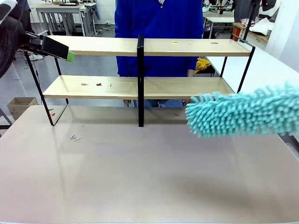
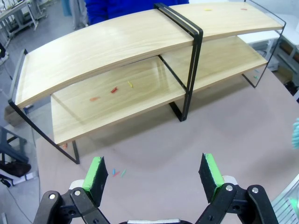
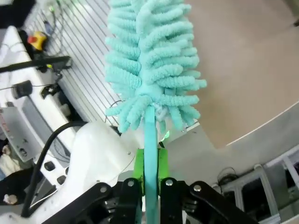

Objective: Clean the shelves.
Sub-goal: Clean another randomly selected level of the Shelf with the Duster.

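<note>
The shelves stand at the far side of the table, two light wooden boards in a black frame with a central upright; they also show from above. Small coloured scraps lie on the lower board's left half, and a few on the upper board's right half. A turquoise fluffy duster hangs over the table's right side, its tip just in front of the lower board. My right gripper is shut on the duster's handle. My left gripper is open, high above the table's left side.
A person in a blue top stands behind the shelves. A few coloured scraps lie on the tabletop in front of the rack's left end. The beige tabletop spreads wide in front of the rack.
</note>
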Motion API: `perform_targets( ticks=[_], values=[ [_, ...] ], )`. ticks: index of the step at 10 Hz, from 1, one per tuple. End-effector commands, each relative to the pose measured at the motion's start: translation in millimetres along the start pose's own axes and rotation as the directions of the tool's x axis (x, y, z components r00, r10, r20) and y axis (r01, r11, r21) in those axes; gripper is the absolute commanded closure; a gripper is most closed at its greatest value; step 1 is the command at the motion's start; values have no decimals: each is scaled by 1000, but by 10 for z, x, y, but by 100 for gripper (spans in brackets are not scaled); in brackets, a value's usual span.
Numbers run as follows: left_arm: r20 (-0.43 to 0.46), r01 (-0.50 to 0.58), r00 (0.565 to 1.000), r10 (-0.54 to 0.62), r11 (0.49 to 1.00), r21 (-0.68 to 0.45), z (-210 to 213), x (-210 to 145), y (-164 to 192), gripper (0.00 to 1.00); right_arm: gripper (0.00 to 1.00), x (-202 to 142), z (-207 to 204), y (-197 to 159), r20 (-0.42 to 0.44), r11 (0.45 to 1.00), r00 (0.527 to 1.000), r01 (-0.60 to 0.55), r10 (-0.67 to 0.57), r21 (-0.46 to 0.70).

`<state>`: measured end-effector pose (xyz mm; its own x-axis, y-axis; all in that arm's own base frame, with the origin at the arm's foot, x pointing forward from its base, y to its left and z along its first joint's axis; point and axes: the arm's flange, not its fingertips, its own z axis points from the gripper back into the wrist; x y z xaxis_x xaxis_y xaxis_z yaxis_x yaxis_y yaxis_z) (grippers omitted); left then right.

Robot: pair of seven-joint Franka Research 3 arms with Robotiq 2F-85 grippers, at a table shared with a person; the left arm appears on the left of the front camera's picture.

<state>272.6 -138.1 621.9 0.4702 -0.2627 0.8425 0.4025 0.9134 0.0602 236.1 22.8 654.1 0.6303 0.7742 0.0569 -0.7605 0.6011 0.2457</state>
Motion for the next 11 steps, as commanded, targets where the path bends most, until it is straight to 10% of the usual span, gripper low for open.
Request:
perform_targets(
  ticks=[1, 5, 6, 11],
  values=[
    [1, -1, 1000, 1, 1000, -1, 3, 0, 7, 0, 87, 421, -216, 178, -64, 991, 997, 31, -39, -129],
    [1, -1, 1000, 1, 1000, -1, 3, 0, 7, 0, 87, 1479, -968, 690, 205, 979, 971, 151, -121, -139],
    [1, -1, 1000, 1, 1000, -1, 3, 0, 7, 0, 87, 1349, -891, 707, -7, 984, 999, -48, 48, -174],
    [1, -1, 1000, 1, 1000, -1, 3, 0, 7, 0, 87, 2106, -1140, 960, 271, 963, 946, 225, -180, -145]
  ],
)
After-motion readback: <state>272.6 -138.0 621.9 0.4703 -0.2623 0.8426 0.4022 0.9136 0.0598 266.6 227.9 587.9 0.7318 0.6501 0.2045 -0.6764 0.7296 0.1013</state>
